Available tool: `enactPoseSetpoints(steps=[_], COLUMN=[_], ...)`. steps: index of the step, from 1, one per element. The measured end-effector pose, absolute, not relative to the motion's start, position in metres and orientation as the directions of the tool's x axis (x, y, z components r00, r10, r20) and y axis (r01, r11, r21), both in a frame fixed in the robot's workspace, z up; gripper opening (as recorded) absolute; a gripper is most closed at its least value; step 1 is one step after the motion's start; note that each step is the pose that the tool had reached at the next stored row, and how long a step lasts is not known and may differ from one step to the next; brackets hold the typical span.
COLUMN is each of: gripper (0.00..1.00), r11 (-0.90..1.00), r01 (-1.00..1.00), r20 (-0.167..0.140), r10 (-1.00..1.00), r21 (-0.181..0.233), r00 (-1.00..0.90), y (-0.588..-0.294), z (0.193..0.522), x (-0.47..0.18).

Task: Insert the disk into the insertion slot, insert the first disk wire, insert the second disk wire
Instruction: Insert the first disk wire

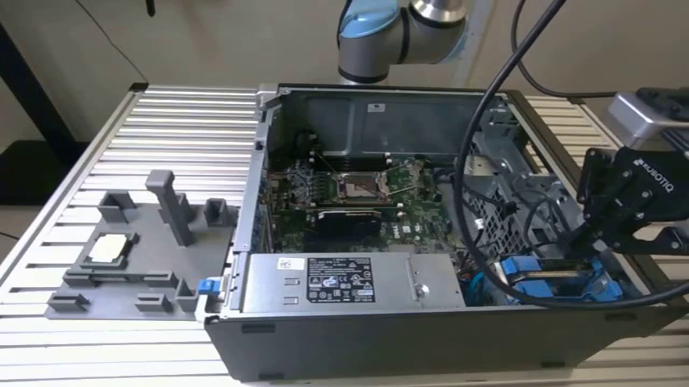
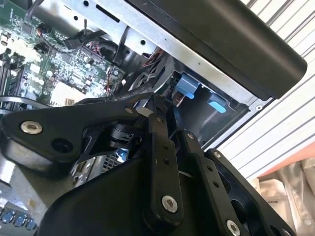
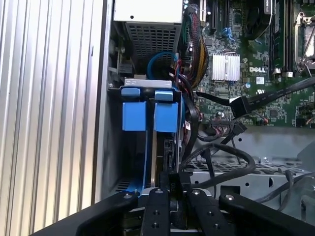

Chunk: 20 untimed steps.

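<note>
The disk's bright blue carrier (image 1: 551,282) sits in the grey metal drive cage at the case's front corner, on the exterior view's right. In the first wrist view its blue tabs (image 3: 147,115) stand upright in the insertion slot (image 3: 147,83), with the disk's thin grey edge (image 3: 158,152) below them. My black gripper (image 1: 573,244) reaches down into that corner. Its fingers (image 3: 156,196) are just behind the carrier's end, and the gripper (image 3: 171,179) is nearly shut. Most likely something is pinched. Loose black wires end in connectors (image 3: 239,105) beside the cage.
The open computer case (image 1: 258,242) lies on a slatted metal table (image 1: 183,121). It holds the motherboard (image 1: 356,193), a power supply (image 1: 344,282) and tangled cables (image 3: 221,157) next to the cage. A grey fixture (image 1: 129,258) stands on the exterior view's left.
</note>
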<state>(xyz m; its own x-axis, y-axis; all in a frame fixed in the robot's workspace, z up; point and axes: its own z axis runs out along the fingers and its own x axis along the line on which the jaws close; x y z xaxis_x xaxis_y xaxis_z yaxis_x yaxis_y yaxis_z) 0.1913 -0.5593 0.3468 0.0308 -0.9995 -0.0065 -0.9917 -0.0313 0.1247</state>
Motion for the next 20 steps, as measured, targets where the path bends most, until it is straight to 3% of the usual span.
enactPoseSetpoints(steps=[20], gripper=[0.19], r11=[0.021], r01=[-0.992], r20=[-0.013], r10=[-1.000], r21=[0.125], r00=[-0.022], y=[-0.5628], z=[0.3433], x=[0.1932])
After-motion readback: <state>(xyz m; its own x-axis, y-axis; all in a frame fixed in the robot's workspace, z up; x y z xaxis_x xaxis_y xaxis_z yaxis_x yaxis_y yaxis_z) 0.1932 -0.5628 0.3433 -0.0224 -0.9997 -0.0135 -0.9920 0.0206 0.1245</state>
